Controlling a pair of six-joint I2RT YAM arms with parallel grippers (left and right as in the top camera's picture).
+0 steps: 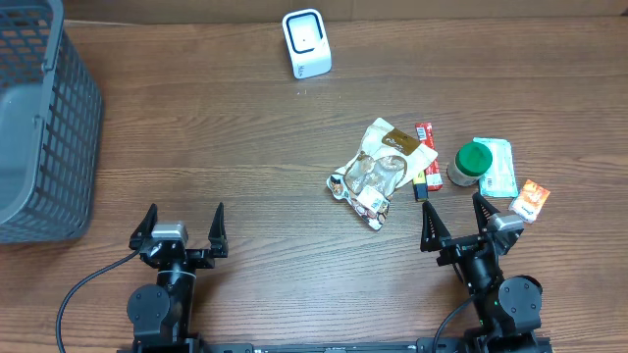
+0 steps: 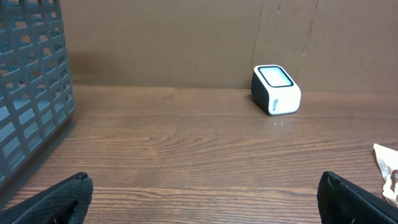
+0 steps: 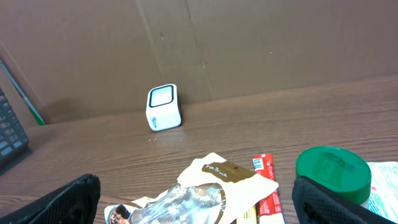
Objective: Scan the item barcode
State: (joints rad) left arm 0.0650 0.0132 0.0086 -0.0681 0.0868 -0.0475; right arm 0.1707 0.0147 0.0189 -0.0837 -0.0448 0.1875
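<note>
A dark brown wood-grain table (image 1: 245, 147) carries a dark grey plastic lattice basket (image 1: 39, 127), its walls a grid of small square openings; a white box-shaped barcode scanner (image 1: 306, 43) shows a pale window rimmed in dark blue; a cream and clear plastic snack pouch (image 1: 383, 162) bears a brown label; nearby lie a slim red wrapped bar (image 1: 424, 137), a round jar with a bright green lid (image 1: 473, 160), a pale teal flat packet (image 1: 502, 172) and a small orange and white sachet (image 1: 531, 199); the plain cardboard wall (image 2: 186, 37) is brown; the left gripper (image 1: 183, 221) and right gripper (image 1: 454, 218) are black, each topped with silver-grey.
</note>
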